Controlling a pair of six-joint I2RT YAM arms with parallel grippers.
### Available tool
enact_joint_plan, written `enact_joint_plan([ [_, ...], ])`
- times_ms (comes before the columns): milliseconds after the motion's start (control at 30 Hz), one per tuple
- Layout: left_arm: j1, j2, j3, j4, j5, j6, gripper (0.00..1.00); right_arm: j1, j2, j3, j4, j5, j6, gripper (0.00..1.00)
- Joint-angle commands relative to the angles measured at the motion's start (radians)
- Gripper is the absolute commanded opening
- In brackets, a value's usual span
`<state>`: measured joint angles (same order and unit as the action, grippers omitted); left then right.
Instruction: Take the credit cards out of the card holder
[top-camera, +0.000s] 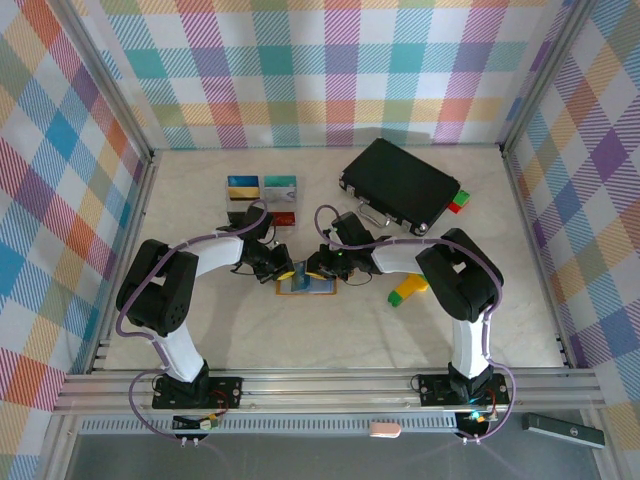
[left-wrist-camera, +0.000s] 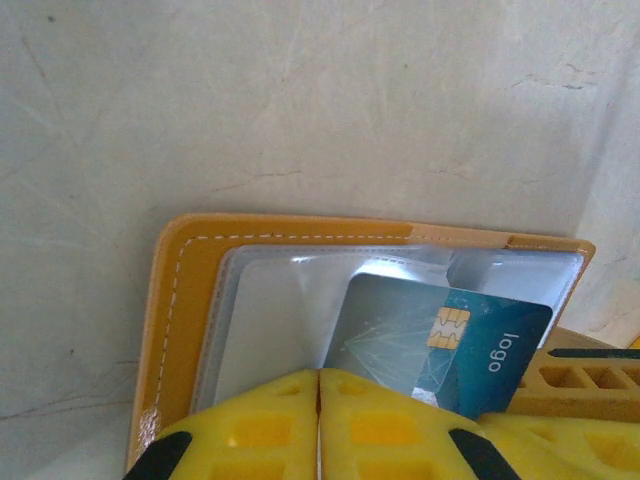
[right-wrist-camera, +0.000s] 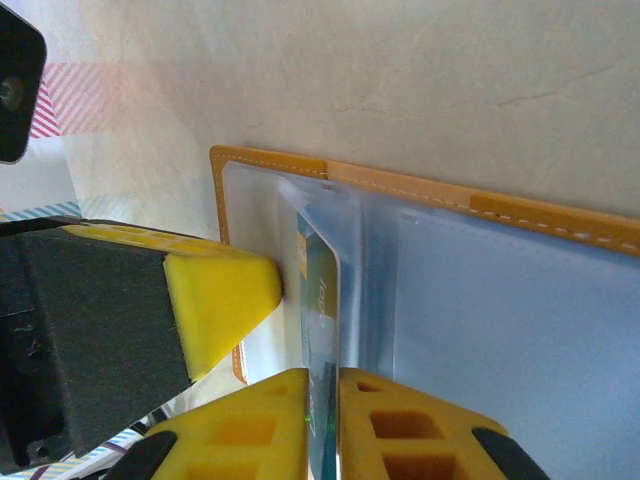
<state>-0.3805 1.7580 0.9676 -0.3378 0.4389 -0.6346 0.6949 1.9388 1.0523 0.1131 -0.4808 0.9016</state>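
We see the card holder lying open on the table between the two arms, orange rim outward and clear pockets facing up. The right gripper is clenched on the near edge of a teal card, which bears a chip and the word "logo" and lies over the holder's pocket; we cannot tell whether any of it sits inside the sleeve. The left gripper has its fingers pressed together with no gap, and its yellow tip rests on the holder just beside that card, crowding the right fingers. Other credit cards lie in a cluster behind the left gripper. A black case sits well apart at the back right, and a green-and-yellow block lies beside the right forearm.
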Motion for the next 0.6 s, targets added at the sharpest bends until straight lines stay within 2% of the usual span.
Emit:
enact_joint_plan([
  [0,-0.009,0.027,-0.012,-0.026,-0.041,0.008,0.08,-0.001,0.022,0.003,0.022,-0.022,0.004,0.13],
  [200,-0.009,0.014,-0.008,-0.032,-0.048,0.005,0.10,-0.002,-0.029,-0.014,-0.051,0.069,-0.050,0.03],
  [333,-0.009,-0.002,0.011,-0.052,-0.041,0.028,0.14,-0.005,-0.097,-0.048,-0.078,0.123,-0.117,0.03],
  [567,-0.008,-0.034,0.021,-0.050,-0.016,0.033,0.18,-0.015,-0.123,-0.056,-0.079,0.119,-0.135,0.02],
])
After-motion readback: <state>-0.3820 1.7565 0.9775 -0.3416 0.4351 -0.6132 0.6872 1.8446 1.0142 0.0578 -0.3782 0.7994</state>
